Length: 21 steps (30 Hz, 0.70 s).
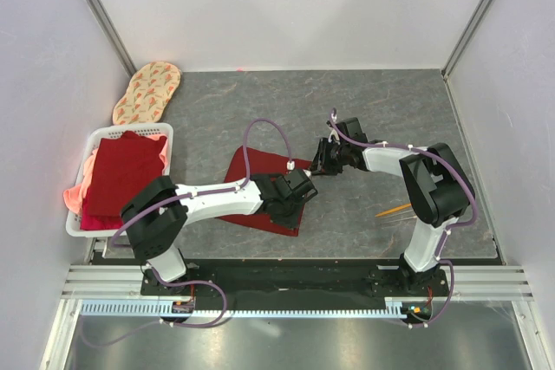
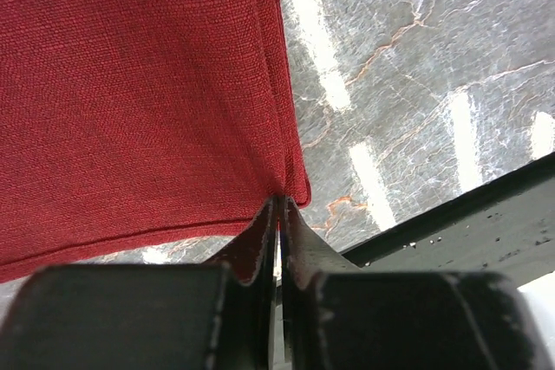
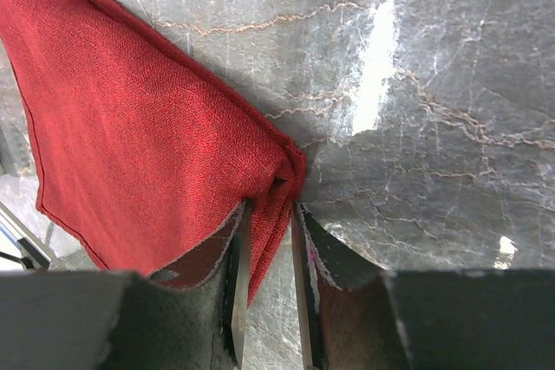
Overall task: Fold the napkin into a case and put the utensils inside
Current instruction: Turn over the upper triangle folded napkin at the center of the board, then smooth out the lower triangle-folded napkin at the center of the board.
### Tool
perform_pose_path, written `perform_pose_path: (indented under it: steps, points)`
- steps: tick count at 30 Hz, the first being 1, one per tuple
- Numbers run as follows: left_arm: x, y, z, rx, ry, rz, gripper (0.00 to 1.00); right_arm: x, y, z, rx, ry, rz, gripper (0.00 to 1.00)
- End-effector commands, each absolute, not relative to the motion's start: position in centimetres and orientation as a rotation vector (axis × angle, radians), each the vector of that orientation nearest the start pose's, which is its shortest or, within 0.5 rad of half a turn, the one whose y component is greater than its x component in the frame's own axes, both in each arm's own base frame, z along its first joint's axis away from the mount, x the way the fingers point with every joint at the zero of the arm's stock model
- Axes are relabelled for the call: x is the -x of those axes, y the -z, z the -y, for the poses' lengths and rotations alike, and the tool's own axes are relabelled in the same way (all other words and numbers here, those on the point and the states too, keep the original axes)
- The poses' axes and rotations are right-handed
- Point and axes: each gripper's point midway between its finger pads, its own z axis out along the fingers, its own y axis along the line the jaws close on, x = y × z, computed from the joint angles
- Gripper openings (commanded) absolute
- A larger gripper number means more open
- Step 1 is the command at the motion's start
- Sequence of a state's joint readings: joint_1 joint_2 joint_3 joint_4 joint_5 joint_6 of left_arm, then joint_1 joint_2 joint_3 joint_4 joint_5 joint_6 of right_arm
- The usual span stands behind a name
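The dark red napkin (image 1: 245, 171) lies on the grey table between my two arms, partly hidden under the left arm. My left gripper (image 1: 305, 186) is shut on one corner of the napkin (image 2: 139, 93), its jaws (image 2: 282, 201) pressed together over the hem. My right gripper (image 1: 319, 166) straddles another corner of the napkin (image 3: 130, 127). There the bunched cloth sits between the part-closed fingers (image 3: 270, 210), with a gap still showing on its right side. One orange-gold utensil (image 1: 393, 210) lies beside the right arm's base. No case shows.
A white basket (image 1: 95, 140) holding a stack of red and pink cloths stands at the left edge. An oval beige patterned mat (image 1: 147, 91) lies at the back left. White walls close in the table on three sides.
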<state>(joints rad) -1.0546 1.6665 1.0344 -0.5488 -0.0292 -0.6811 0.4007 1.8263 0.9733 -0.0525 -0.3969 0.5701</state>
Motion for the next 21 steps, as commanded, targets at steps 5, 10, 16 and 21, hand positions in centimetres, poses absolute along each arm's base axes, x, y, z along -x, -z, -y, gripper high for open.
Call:
perform_pose_path:
  steps: [5, 10, 16, 21]
  points:
    - [-15.8, -4.8, 31.9, -0.543, 0.410, -2.746, 0.02, -35.0, -2.6, -24.3, -0.023, -0.898, -2.562, 0.31]
    - [-15.8, -5.8, 33.0, -0.547, 0.470, -2.740, 0.02, -34.1, -3.2, -24.3, -0.024, -0.922, -2.562, 0.40]
    - [-15.6, -5.7, 32.9, -0.548, 0.475, -2.745, 0.02, -29.2, -4.0, -23.2, -0.049, -0.981, -2.579, 0.50]
    - [-15.6, -5.6, 33.6, -0.540, 0.505, -2.743, 0.02, -22.9, -3.5, -24.5, 0.001, -1.075, -2.614, 0.43]
